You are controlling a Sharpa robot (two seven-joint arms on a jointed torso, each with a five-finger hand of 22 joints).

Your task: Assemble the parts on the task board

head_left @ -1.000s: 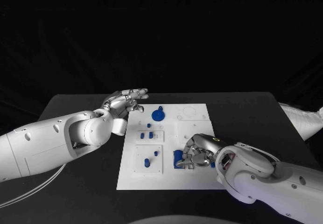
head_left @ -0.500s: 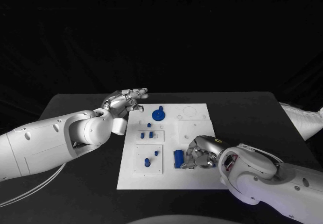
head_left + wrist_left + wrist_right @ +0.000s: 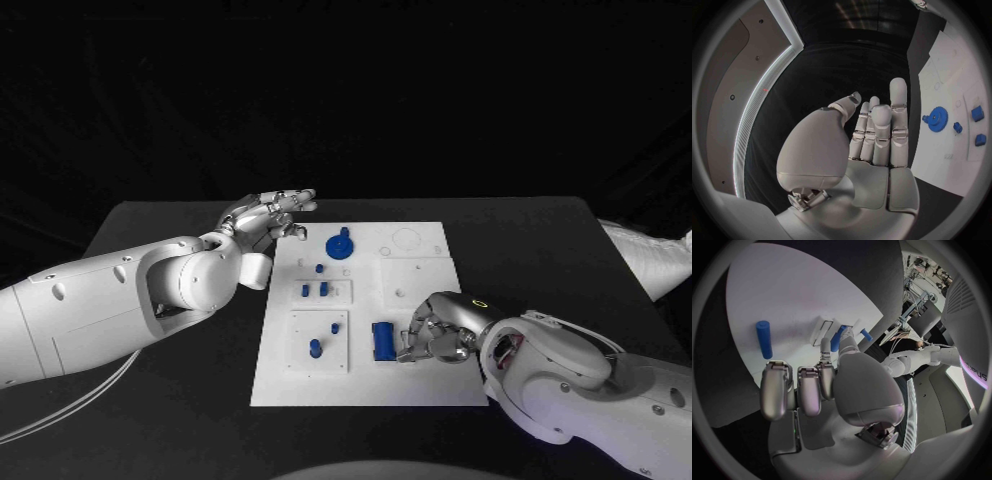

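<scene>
A: Where is the blue bar (image 3: 382, 341) being seen at this moment?

B: It is lying flat on the task board (image 3: 418, 385), in the near part, just beside the right hand (image 3: 433, 338). That hand's fingers are being kept curled in and narrow, and nothing is being held in them; the bar is apart from them in the right wrist view (image 3: 764, 339).

A: And the left hand (image 3: 270, 217)?

B: It is being held above the table (image 3: 144, 225), beside the board's far left corner, fingers straight and close together, empty.

A: How is the bar expected to handle?

B: It is judged to be light, stiff and rather smooth, so it could be slipping. It should probably be taken at the middle of its long sides, not at the ends
</scene>
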